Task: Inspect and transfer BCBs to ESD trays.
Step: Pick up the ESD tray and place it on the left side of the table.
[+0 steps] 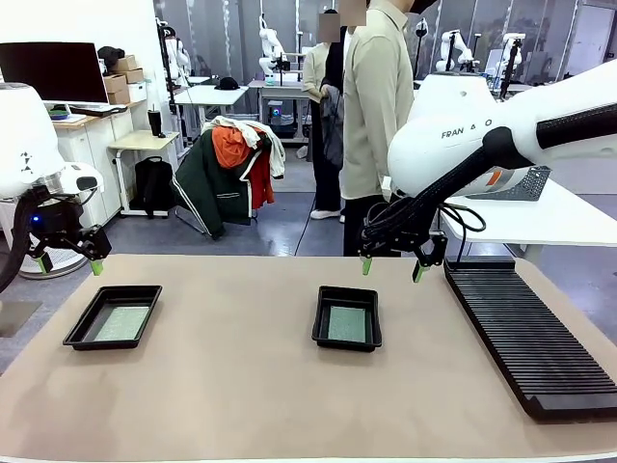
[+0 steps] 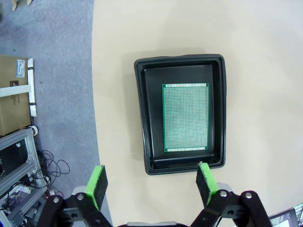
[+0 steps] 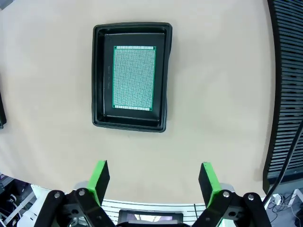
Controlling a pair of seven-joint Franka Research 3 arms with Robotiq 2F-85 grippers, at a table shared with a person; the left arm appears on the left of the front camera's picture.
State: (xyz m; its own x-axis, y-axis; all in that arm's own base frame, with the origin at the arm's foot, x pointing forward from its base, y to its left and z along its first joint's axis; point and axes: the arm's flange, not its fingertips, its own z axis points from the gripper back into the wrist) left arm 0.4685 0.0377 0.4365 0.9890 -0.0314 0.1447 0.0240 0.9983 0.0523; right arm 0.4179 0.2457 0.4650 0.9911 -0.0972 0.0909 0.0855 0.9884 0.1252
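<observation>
Two black ESD trays lie on the tan table: one at the left (image 1: 84,332) and one in the middle (image 1: 322,326). Each holds a green BCB lying flat on its floor, left (image 1: 121,323) and middle (image 1: 347,324). My left gripper (image 1: 69,263) hovers open above the table's far left edge; its wrist view looks down on the left tray (image 2: 142,118) and its BCB (image 2: 185,117). My right gripper (image 1: 391,267) hangs open behind the middle tray, and its wrist view shows that tray (image 3: 99,80) with its BCB (image 3: 134,77). Neither gripper has anything between its fingers.
A long black ribbed slotted rack (image 1: 528,333) runs along the table's right side, also at the right edge of the right wrist view (image 3: 289,85). A person in a light shirt (image 1: 376,106) stands beyond the far edge. A grey mesh basket (image 1: 521,183) sits on a white side table.
</observation>
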